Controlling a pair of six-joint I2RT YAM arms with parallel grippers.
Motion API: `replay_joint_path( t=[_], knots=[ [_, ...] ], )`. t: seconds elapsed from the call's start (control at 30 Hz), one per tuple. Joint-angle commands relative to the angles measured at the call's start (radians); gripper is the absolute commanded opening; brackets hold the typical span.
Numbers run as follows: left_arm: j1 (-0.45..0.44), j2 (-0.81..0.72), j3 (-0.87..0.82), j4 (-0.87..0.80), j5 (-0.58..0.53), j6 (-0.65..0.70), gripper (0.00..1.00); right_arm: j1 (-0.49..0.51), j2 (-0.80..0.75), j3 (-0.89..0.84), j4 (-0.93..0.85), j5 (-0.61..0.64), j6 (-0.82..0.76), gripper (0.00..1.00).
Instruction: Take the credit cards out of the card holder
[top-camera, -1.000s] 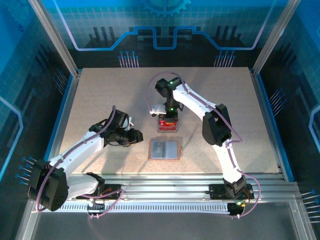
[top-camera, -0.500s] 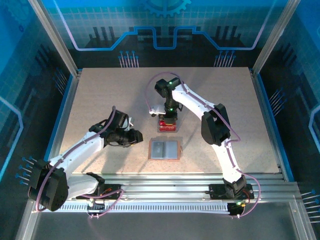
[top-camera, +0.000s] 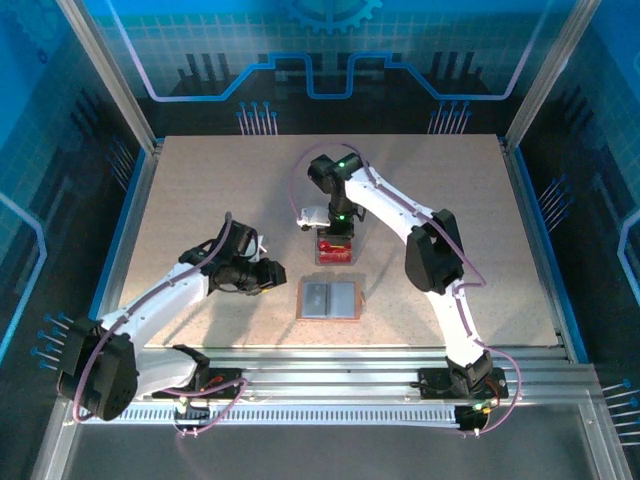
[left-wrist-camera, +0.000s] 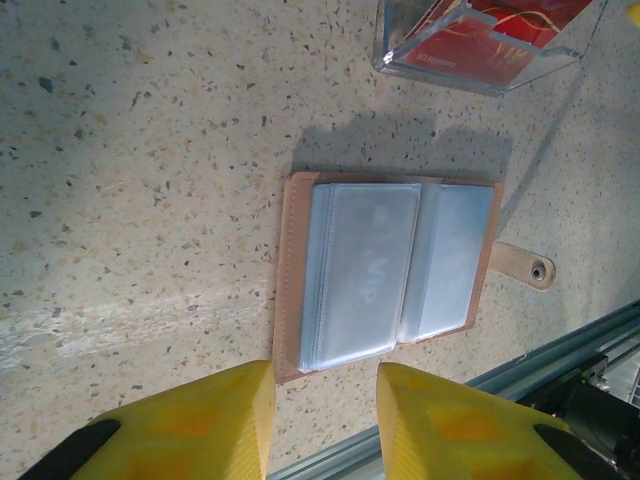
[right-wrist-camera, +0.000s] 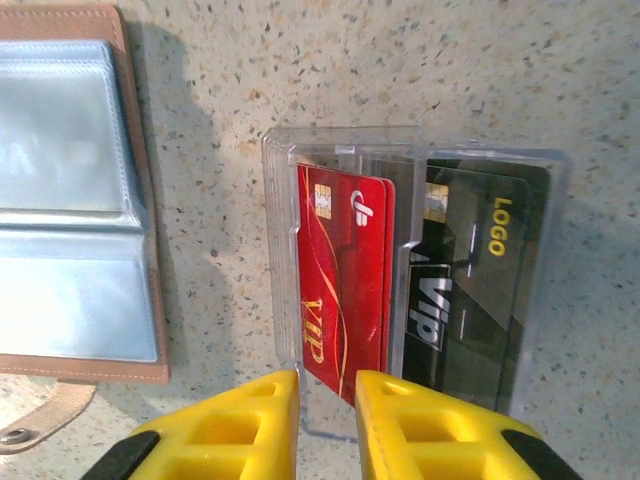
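glossy red plastic credit card: gold "VIP", running lengthwise
black plastic card: yellow "LOGO" plus a white "VIp"
tan-brown leather card holder, pale clear sleeve: faint "VIP"
tiny white print on the red card: way too small to read

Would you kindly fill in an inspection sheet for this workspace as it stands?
Surface: speckled beige table, flat.
Job's things: card holder lies open and flat; red cards and a black card sit in separate compartments of the clear box.
Clutter: nothing seen.
Grippers: left gripper open, by the holder's edge; right gripper slightly open over the red cards.
Cables: pink cables run along both arms.
Surroundings: blue panels, metal frame.
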Motion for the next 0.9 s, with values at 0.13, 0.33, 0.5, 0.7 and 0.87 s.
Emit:
replay_joint_path(
  t=[0.13,0.33,0.5,0.7,0.87],
  knots=[
    [0.008,0.077,0.005,0.082,0.084,-0.003,0.32,0.018,-0.187,-0.158,0.145,-0.042,0.253,0.25],
    [0.006,0.165,0.028,0.109,0.131,0.004,0.31,0.020,-0.298,-0.337,0.304,-0.122,0.588,0.28],
    [0.006,0.211,0.051,0.110,0.144,0.013,0.30,0.049,-0.422,-0.541,0.493,-0.169,0.891,0.26],
    [0.005,0.253,0.050,0.139,0.181,0.006,0.21,0.076,-0.513,-0.731,0.653,-0.286,1.280,0.22],
    [0.001,0.276,0.040,0.144,0.195,0.008,0.14,0.121,-0.583,-0.829,0.735,-0.303,1.440,0.21]
  ],
)
